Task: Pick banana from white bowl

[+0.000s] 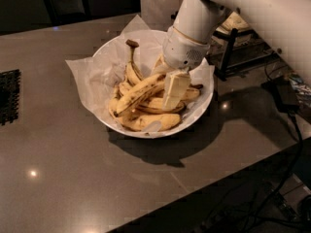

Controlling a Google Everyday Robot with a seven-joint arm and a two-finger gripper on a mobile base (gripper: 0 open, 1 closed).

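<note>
The white bowl, lined with crumpled white paper, sits on the grey counter and holds several bananas. The long, brown-speckled banana lies on top of the pile, running from lower left to upper right. My gripper reaches down into the bowl from the upper right, at the right end of that banana and covering it. A small banana with an upright dark stem stands at the back of the pile. Plumper bananas lie at the front.
The grey counter has its front edge running diagonally at the lower right. A black wire rack stands just right of the bowl. A dark grille lies at the left edge. Cables hang beyond the counter.
</note>
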